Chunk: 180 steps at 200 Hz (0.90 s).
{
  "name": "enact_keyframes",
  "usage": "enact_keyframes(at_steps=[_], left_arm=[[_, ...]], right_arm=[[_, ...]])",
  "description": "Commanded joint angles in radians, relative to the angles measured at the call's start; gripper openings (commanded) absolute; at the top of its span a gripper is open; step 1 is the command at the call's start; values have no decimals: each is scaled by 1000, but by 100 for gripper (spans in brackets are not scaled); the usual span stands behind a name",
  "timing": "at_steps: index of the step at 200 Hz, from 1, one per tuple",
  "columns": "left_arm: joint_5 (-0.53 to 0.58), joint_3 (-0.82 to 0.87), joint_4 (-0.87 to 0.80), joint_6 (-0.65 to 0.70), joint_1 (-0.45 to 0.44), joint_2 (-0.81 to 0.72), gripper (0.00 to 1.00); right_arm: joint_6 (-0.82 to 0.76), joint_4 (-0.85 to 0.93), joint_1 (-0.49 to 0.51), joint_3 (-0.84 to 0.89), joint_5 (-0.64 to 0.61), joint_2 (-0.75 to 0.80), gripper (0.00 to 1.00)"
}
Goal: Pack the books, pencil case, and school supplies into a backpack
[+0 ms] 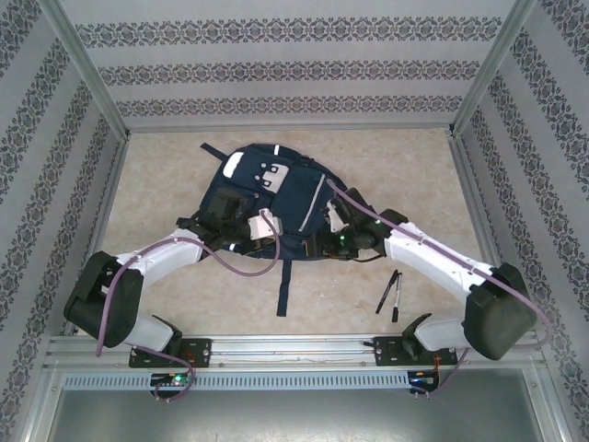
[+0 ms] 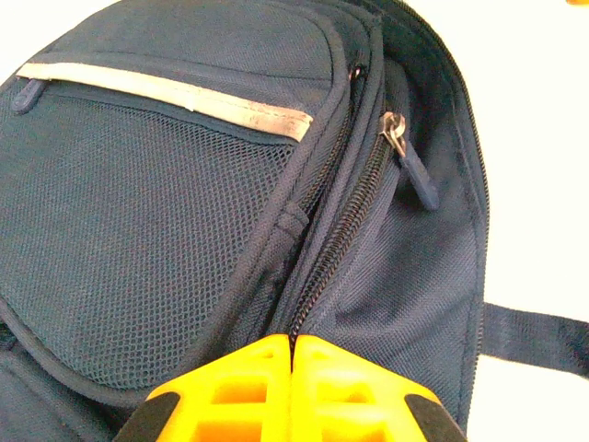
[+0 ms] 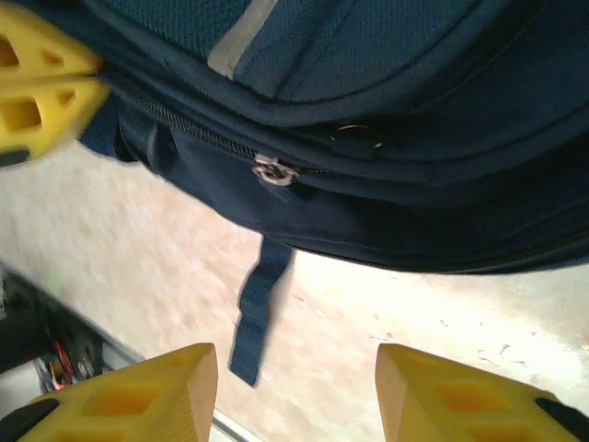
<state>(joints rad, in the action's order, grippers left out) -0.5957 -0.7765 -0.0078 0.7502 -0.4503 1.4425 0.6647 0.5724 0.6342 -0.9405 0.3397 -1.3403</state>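
backpack [image 1: 296,195] lies mid table [image 1: 166,184] w/ 2 pens [image 1: 396,296] nearby to its right.

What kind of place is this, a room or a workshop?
Probably a small robot test booth, not a home: a tabletop boxed in by a metal frame and patterned wall panels, a left arm and right arm bolted to a rail, and a backpack laid out between them.
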Motion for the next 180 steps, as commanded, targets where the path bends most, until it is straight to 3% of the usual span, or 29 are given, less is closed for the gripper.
enact_keyframes(at_steps=[1,45,106,135,159,180], left_arm=[[-118,-47,4,-167,2,-11,0],[-138,-10,62,-243,-1,-29,0],[-145,10,65,-215,-1,-49,0],[-137,21,67,-198,-1,-48,0],[-94,27,47,-169,1,-51,0],[-51,13,-17,-112,11,-53,0]], right_arm=[[243,-47,49,-13,-232,-6,50],[256,-59,159,-104,-383,-128,51],[211,-118,231,-168,-626,-289,35],[216,-117,235,-159,-642,-313,24],[225,-74,233,-147,-651,-276,6],[196,-62,185,-111,-541,-230,0]])
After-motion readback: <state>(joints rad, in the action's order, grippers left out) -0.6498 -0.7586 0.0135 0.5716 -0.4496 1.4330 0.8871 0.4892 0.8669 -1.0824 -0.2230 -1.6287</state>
